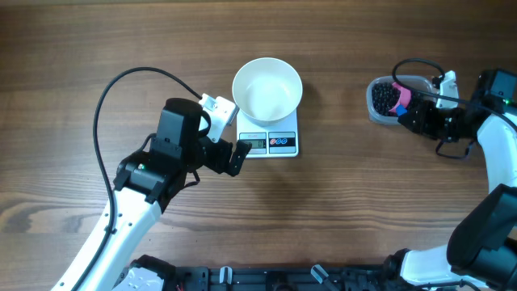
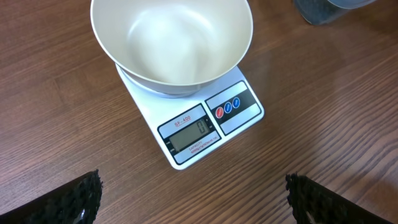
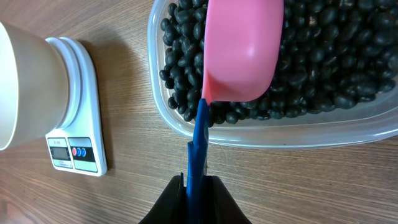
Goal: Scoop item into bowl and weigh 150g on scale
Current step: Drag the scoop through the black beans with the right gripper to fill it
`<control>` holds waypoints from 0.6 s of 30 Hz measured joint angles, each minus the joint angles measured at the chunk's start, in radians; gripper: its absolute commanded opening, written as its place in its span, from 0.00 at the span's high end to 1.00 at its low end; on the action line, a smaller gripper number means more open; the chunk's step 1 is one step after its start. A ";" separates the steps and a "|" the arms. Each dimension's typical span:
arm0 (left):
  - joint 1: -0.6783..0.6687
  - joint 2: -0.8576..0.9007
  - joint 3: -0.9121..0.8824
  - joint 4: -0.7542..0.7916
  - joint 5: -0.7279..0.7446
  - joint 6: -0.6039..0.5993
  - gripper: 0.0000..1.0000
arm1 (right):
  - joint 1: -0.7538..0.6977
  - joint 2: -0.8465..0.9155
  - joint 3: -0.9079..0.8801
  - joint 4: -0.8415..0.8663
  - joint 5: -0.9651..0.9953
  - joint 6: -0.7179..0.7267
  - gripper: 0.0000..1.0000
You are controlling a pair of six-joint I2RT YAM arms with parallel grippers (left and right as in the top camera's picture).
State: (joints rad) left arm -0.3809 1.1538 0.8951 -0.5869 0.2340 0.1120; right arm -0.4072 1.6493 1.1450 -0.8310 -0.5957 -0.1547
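The empty white bowl [image 1: 267, 87] [image 2: 171, 37] [image 3: 22, 81] stands on the small white scale [image 1: 271, 142] [image 2: 205, 124] [image 3: 74, 124]. The item, glossy black beans [image 1: 381, 99] [image 3: 329, 56], fills a clear plastic tub [image 1: 373, 113] [image 3: 249, 134] at the right. My right gripper [image 1: 409, 114] [image 3: 197, 186] is shut on the blue handle [image 3: 198, 143] of a pink scoop [image 1: 398, 95] [image 3: 242, 50]; the scoop's bowl rests over the beans in the tub. My left gripper [image 1: 229, 139] [image 2: 193, 199] hangs wide open just left of the scale's front, holding nothing.
Brown wooden tabletop [image 1: 339, 202] all around. The left arm's black cable [image 1: 121, 81] arcs over the table at the left. The right arm's body [image 1: 493, 137] sits at the far right edge, to the right of the tub.
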 measured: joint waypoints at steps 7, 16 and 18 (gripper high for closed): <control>0.000 0.000 0.000 0.000 0.000 0.000 0.00 | -0.018 0.002 -0.013 0.021 -0.059 0.000 0.96; 0.000 0.000 0.000 0.000 0.000 0.000 0.00 | -0.048 0.002 -0.013 0.021 -0.097 0.001 0.96; 0.000 0.000 0.000 0.000 0.000 0.000 0.00 | -0.055 0.002 -0.013 0.021 -0.103 0.004 0.96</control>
State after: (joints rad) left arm -0.3809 1.1538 0.8955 -0.5869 0.2340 0.1120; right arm -0.4625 1.6516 1.1316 -0.8104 -0.6991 -0.1509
